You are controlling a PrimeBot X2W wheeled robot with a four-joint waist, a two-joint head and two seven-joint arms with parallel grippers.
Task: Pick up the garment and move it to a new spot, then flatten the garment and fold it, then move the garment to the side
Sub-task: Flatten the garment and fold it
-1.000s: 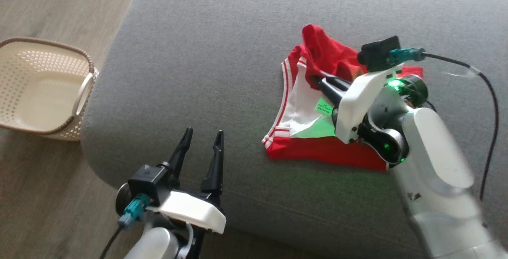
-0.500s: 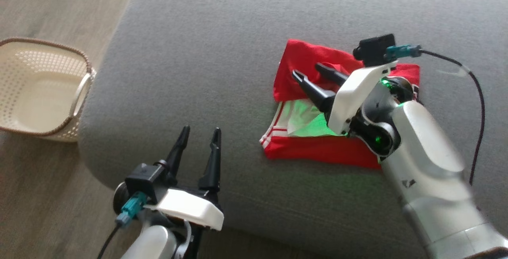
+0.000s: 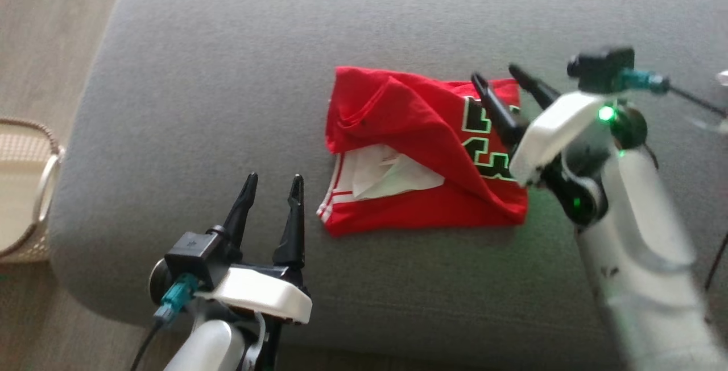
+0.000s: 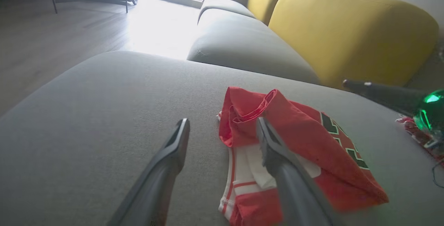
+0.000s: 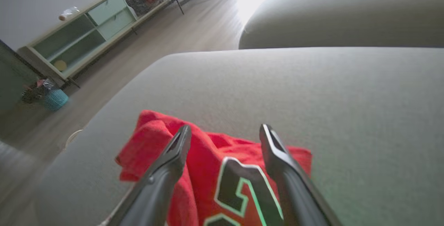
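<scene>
1. A pale perforated basket (image 3: 25,152) stands on the wood-plank floor (image 3: 45,46) at far left, just beside the seat.
2. The work surface is a grey fabric seat cushion (image 3: 227,75) with an even weave and rounded corners.
3. The left gripper (image 3: 273,180) hovers over the cushion's near edge. Its jaws are spread and empty, just left of the garment and apart from it.
4. The garment (image 3: 409,126) is red with white lining and black-and-green lettering. It lies folded on the cushion, right of centre.
5. The right gripper (image 3: 493,75) sits over the garment's right edge, jaws spread, gripping nothing. Contact with the cloth cannot be determined.
6. Room: the left wrist view shows a second grey seat (image 4: 242,42) and yellow backrests (image 4: 347,32). The right wrist view shows a low shelf unit (image 5: 86,38) along the wall.
</scene>
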